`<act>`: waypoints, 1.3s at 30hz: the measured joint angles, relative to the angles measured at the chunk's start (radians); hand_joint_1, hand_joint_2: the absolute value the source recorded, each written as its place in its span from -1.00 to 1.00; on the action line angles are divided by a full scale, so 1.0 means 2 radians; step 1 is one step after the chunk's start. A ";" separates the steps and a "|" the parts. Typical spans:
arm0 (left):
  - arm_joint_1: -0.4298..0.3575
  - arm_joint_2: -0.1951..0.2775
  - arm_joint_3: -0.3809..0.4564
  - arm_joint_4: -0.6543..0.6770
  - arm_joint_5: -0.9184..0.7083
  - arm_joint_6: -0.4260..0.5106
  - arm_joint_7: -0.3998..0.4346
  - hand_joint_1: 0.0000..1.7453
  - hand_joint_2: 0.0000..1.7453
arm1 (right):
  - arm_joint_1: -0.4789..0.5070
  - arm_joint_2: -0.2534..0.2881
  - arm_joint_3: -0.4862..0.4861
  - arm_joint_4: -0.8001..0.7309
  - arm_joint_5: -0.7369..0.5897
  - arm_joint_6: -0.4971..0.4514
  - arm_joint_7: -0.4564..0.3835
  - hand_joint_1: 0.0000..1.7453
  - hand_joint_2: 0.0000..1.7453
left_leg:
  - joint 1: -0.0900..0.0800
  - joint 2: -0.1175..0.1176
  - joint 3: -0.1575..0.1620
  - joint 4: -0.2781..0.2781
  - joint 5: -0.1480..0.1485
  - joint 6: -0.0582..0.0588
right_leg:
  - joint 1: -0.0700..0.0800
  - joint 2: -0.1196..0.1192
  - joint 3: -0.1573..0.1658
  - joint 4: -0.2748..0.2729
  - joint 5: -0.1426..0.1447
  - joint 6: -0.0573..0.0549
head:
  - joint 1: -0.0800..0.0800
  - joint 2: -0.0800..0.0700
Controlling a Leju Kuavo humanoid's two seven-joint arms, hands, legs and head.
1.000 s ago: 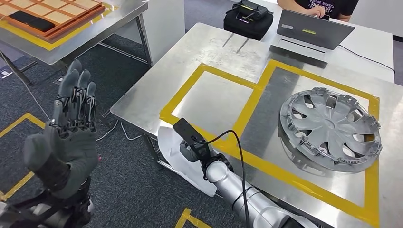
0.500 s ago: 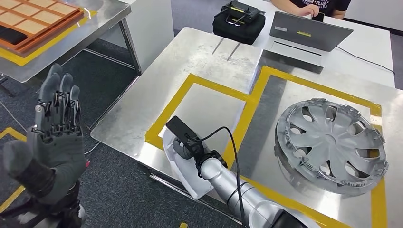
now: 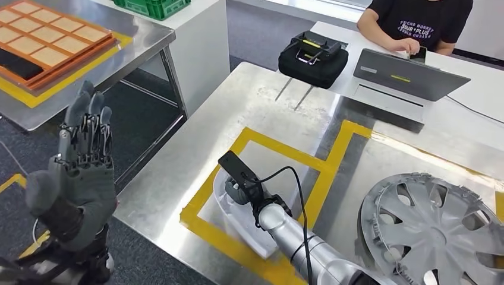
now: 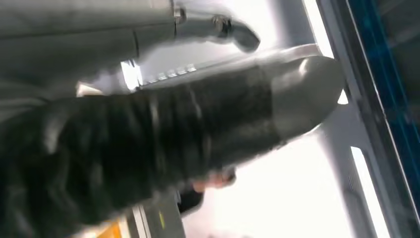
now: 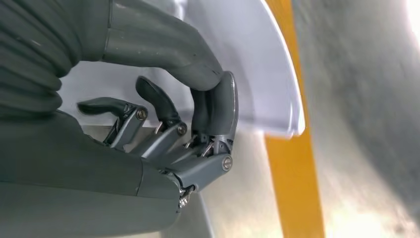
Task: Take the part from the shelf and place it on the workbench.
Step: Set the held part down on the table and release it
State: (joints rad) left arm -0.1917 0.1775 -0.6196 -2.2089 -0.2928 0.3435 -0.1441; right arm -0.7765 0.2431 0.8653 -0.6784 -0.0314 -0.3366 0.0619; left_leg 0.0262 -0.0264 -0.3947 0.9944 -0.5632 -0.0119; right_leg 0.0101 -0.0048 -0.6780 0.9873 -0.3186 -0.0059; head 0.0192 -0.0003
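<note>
White curved part [image 3: 238, 217] lies at the near left corner of the steel desk [image 3: 261, 101], inside the left rectangle of yellow tape [image 3: 324, 172], with its near end reaching over the tape line at the desk's front edge. The right robot hand [image 3: 238, 191] is clamped on the part: in the right wrist view the thick thumb presses on the part's smooth white face [image 5: 262, 64] while the darker fingers [image 5: 163, 119] curl in under its rim, with the tape stripe running just beside the part's edge. A black camera block and a looping black cable sit on that wrist, and the silver right arm [image 3: 297, 246] comes in from the desk's near edge.

The left robot hand [image 3: 80, 172] is raised off the desk's left side, above the dark floor, its fingers straight, apart and holding nothing. The left wrist view is blurred, showing the dark ribbed cover of that hand [image 4: 148, 148] against bright ceiling lights.

A silver hubcap [image 3: 434, 231] lies in the right taped rectangle, toward the desk's near right corner, well apart from the part. At the far edge stand a black bag [image 3: 312, 56] and a grey laptop [image 3: 410, 74], with a person in a black shirt [image 3: 416, 21] seated behind. An orange gridded tray [image 3: 47, 44] rests on a separate table on the far left.
</note>
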 joint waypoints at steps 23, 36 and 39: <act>0.010 0.000 -0.003 -0.002 -0.058 0.010 0.026 -1.00 -1.00 | 0.016 -0.014 -0.015 -0.018 -0.036 -0.034 -0.038 -1.00 1.00 | 0.002 0.012 -0.117 0.011 0.069 0.020 | -0.004 0.008 -0.024 0.150 -0.132 0.021 | -0.003 0.000; 0.019 0.001 -0.004 -0.008 -0.089 0.017 0.039 -1.00 -1.00 | 0.057 -0.020 -0.037 -0.081 -0.112 -0.066 -0.110 -1.00 1.00 | -0.002 0.011 -0.118 0.008 0.072 0.011 | -0.002 0.008 0.048 0.009 -0.067 0.011 | -0.006 0.000; 0.026 0.001 -0.004 -0.010 -0.106 0.023 0.047 -1.00 -1.00 | 0.072 -0.026 -0.049 -0.108 -0.169 -0.075 -0.141 -1.00 1.00 | -0.002 0.011 -0.118 0.007 0.073 0.010 | -0.002 0.008 0.048 0.009 -0.067 0.010 | -0.006 0.000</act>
State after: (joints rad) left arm -0.1403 0.1791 -0.6271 -2.2292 -0.5042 0.3889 -0.0493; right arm -0.6334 0.1907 0.7672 -0.8942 -0.3698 -0.4860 -0.2207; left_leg 0.0224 -0.0043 -0.6312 1.0093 -0.4163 0.0076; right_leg 0.0063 0.0114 -0.5829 1.0053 -0.4518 0.0151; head 0.0070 -0.0004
